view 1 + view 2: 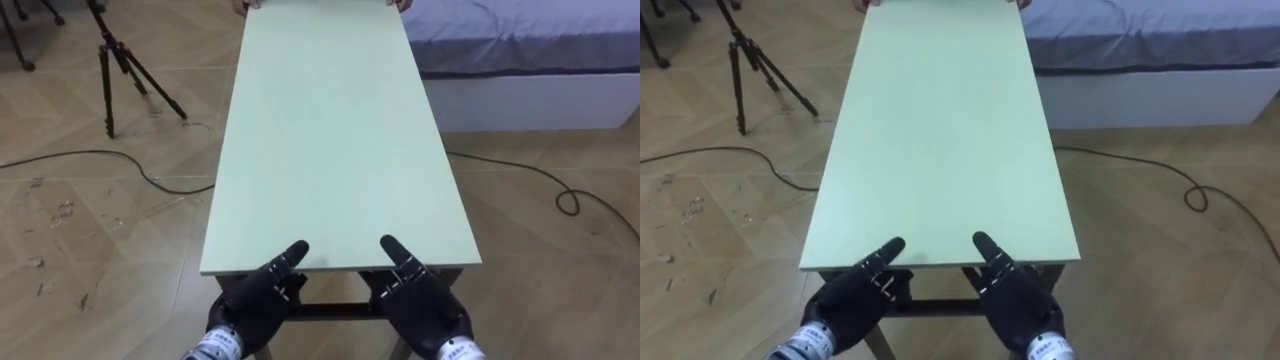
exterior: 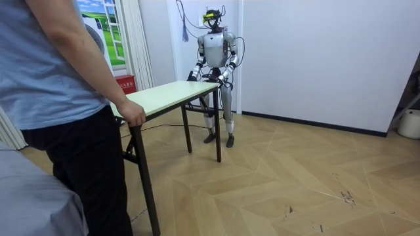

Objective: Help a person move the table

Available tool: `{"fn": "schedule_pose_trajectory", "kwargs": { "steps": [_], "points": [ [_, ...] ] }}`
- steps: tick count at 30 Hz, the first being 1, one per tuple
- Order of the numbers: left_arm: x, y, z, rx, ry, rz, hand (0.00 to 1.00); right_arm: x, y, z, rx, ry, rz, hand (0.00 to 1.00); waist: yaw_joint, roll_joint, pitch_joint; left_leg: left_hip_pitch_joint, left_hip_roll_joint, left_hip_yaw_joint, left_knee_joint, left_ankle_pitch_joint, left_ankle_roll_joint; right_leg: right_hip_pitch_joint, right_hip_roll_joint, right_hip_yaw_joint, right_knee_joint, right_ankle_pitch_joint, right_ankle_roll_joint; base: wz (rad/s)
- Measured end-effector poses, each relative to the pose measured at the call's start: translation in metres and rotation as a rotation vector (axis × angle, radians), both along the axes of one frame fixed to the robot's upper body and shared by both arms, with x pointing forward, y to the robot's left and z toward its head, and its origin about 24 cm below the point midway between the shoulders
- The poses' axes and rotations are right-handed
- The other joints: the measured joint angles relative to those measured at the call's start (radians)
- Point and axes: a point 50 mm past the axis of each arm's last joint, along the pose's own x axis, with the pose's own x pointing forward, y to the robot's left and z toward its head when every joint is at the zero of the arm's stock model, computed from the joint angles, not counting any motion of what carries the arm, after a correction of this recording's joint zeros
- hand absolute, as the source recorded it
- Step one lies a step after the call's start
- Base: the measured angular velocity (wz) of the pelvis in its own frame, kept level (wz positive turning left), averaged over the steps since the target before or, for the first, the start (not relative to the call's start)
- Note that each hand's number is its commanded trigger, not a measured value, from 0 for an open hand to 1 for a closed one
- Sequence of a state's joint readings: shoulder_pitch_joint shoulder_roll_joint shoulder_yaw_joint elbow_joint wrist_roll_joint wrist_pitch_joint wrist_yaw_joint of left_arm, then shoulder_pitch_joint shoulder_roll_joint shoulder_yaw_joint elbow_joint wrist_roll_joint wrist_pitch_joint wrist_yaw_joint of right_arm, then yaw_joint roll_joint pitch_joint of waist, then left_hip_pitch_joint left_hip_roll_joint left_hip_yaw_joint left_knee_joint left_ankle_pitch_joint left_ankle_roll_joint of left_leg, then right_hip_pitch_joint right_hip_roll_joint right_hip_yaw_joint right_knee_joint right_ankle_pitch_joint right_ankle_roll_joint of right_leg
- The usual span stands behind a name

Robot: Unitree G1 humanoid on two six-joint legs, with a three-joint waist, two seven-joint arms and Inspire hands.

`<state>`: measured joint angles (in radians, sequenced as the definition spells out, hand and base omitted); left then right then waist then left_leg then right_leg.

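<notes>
The pale green table (image 1: 340, 140) runs up the middle of my eye views, its long top going from the lower centre to the top edge of the frame; its near short edge lies across the bottom third, with dark frame bars showing beneath it; my left hand (image 1: 262, 295) sits at that near edge in the lower centre, left of the middle, its tip laid up onto the tabletop and the rest tucked below the edge, so I cannot tell how firmly it grips, if at all; my right hand (image 1: 420, 300) sits beside it, right of the middle, placed the same way, and there too I cannot tell whether it is clamped or loose; at the far short edge, right at the top of the frame, a person's hand (image 1: 402, 4) touches the corner, and another sliver shows at the other corner; in the room view the person (image 2: 59, 98) fills the left foreground, one hand on the table end nearest the camera, while the robot stands at the opposite end in the upper middle, close to a white wall, both arms reaching down to the tabletop; a bed (image 1: 520, 40) with a grey cover lies in the upper right of the eye view, just beside the table's far half; a black tripod (image 1: 120, 60) stands in the upper left; a dark cable (image 1: 90, 155) snakes over the wooden floor (image 1: 100, 260) at the left; a red box (image 2: 125, 84) sits behind the table in the room view.
</notes>
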<state>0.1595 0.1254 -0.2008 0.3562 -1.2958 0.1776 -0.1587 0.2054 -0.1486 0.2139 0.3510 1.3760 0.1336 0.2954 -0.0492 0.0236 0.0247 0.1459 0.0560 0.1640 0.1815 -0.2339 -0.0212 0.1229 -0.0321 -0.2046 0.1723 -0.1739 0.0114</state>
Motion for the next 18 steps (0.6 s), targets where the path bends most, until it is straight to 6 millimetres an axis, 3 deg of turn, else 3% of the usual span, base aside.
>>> {"fn": "schedule_pose_trajectory", "kwargs": {
  "steps": [18],
  "points": [
    [0.0029,-0.0015,-0.0003,-0.204,0.050,0.150,0.00,0.0045,-0.0063,0.0020,0.117,0.041,-0.152,0.00,-0.003,0.004,-0.0068,0.003,0.001,0.001,0.002,0.001,0.000,-0.001,0.000,0.002,0.006,0.001,-0.001,0.00]
  ]
}}
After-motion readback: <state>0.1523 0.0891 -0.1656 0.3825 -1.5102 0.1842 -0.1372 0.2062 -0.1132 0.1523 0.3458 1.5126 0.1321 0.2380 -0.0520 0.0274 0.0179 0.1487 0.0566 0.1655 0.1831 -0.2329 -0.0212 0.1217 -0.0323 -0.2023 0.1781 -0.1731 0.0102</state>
